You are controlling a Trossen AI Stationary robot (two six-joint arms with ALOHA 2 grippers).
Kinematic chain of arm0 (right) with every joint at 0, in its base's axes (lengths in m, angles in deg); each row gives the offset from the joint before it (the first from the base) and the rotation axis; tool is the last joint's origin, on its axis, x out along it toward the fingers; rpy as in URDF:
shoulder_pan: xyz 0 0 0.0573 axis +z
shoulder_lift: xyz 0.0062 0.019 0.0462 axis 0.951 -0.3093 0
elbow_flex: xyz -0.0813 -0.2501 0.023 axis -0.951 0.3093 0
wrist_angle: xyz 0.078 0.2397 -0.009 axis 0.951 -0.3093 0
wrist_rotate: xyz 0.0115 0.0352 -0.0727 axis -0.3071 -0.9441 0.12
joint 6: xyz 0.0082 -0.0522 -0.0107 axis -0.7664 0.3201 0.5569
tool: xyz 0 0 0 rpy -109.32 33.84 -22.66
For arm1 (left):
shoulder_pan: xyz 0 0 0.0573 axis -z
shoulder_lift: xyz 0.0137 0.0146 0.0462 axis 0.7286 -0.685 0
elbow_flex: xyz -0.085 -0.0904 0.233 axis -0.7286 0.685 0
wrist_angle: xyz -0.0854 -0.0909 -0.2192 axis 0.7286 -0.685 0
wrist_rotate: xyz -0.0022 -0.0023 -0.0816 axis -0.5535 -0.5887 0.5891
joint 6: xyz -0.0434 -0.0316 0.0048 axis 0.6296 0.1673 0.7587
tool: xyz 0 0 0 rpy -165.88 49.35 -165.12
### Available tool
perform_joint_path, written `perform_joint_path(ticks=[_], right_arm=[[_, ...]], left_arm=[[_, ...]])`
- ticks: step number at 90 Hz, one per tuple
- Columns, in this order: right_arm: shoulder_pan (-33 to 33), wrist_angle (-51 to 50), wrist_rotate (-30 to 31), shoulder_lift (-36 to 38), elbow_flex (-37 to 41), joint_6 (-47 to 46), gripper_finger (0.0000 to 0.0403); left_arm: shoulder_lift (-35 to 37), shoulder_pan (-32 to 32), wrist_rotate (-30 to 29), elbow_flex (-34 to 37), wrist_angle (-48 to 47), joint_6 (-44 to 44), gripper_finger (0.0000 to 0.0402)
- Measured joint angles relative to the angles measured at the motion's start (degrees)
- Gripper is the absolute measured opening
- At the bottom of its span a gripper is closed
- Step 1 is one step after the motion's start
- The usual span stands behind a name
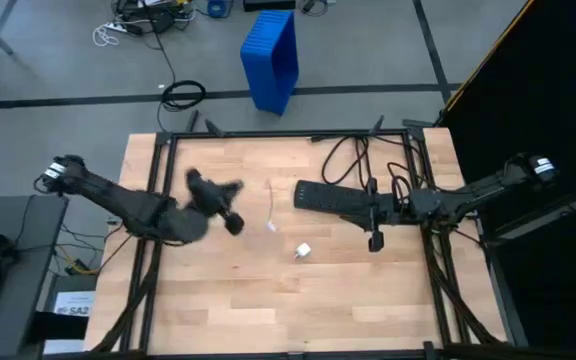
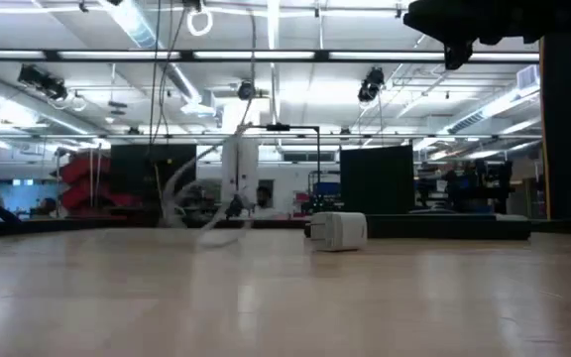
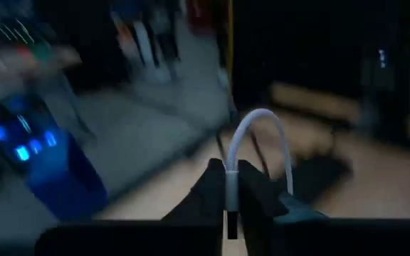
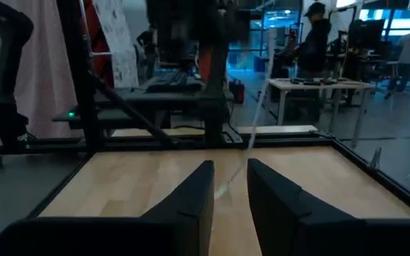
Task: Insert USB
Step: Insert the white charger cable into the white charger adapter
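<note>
My left wrist view is motion-blurred; the cable (image 3: 262, 135) runs behind the fingers (image 3: 251, 188), plug hidden.

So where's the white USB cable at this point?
The USB cable is pinched in the left tool; from above it trails to table centre, between that tool and the power strip.

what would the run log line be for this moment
left gripper: shut on white USB cable, lifted | right gripper: open, empty, over black power strip | white charger block: on table, unplugged
</note>
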Motion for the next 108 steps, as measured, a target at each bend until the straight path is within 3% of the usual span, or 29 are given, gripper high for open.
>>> perform_joint_path(ticks=[10,18,31,38,51,63,73,84,98,108], right_arm=[[0.0,0.0,0.0,0.0,0.0,0.0,0.0063],[0.0,0.0,0.0,0.0,0.0,0.0,0.0063],[0.0,1.6,-1.7,-1.6,0.0,-2.6,0.0061],[0.1,5.5,-5.3,-4.4,0.0,-3.7,0.0064],[0.5,18.1,-12.1,-13.4,0.0,-4.6,0.0069],[0.7,28.8,-16.2,-22.7,-0.8,-4.6,0.0073],[0.6,31.2,-16.4,-28.7,-3.5,-5.3,0.0075],[-0.1,30.7,-17.2,-31.9,-6.3,-5.1,0.0082],[-0.5,30.5,-17.5,-31.5,-7.5,-5.5,0.0094],[0.3,30.5,-18.5,-29.0,-7.7,-5.2,0.0103]], left_arm=[[1.2,2.8,-2.4,-0.9,11.0,-11.6,0.0001],[0.9,4.3,-1.1,-0.1,14.0,-13.8,0.0000],[-2.0,4.4,8.1,3.2,14.7,-5.8,0.0000],[-4.6,4.1,12.7,5.9,20.0,-3.3,0.0000],[-11.3,2.9,19.6,11.7,37.1,-2.9,0.0000],[-17.1,-0.6,24.4,14.2,38.4,5.6,0.0000],[-21.4,-2.5,25.1,15.8,47.2,8.3,0.0000],[-24.7,-4.5,28.2,16.4,56.7,4.7,0.0000],[-24.8,-7.2,29.0,16.4,56.7,5.4,0.0000],[-24.5,-9.0,23.3,16.4,51.9,5.4,0.0000]])
